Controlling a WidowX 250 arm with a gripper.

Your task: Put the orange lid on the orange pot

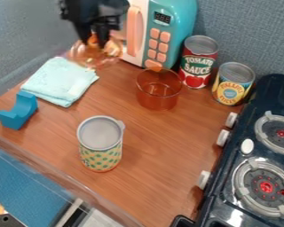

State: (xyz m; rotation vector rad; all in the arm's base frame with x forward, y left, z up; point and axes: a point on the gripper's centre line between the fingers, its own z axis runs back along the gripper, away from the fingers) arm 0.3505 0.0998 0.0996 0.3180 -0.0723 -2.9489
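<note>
Blue lining of a toy sink (pixel 25 175) sits at the near left, flat and smooth behind a clear rim. Dark, glossy stove (pixel 251 155) fills the near right, its ridged burner rings grey around red centres. Beyond the sink, a patterned can (pixel 100 157) stands upright, dull lid up, dots printed round its side; it is apart from the pot, so only a wide, low swing should threaten it.

Further left lie a smooth blue block (pixel 18 111) with a scooped top and a soft, folded towel (pixel 61 80), whose edge could snag a lid carried too low. Upright and open on the wood-grain counter (pixel 150 177), the orange pot (pixel 158 98) is a thin see-through cylinder. It looks light, so an off-centre press might slide or tip it, and its clear rim may be hard to judge.

Far left, in front of the microwave (pixel 174 26), is the orange lid (pixel 90 56) — rounded, shiny, see-through. The gripper (pixel 93 43) seems clamped on its top; a small purchase on slick plastic could let it twist and land crooked. Just beside the pot, the sauce can (pixel 199 66) crowds the far right — a wide approach could clip it, or the yellow-labelled can (pixel 232 92) next to it.
</note>
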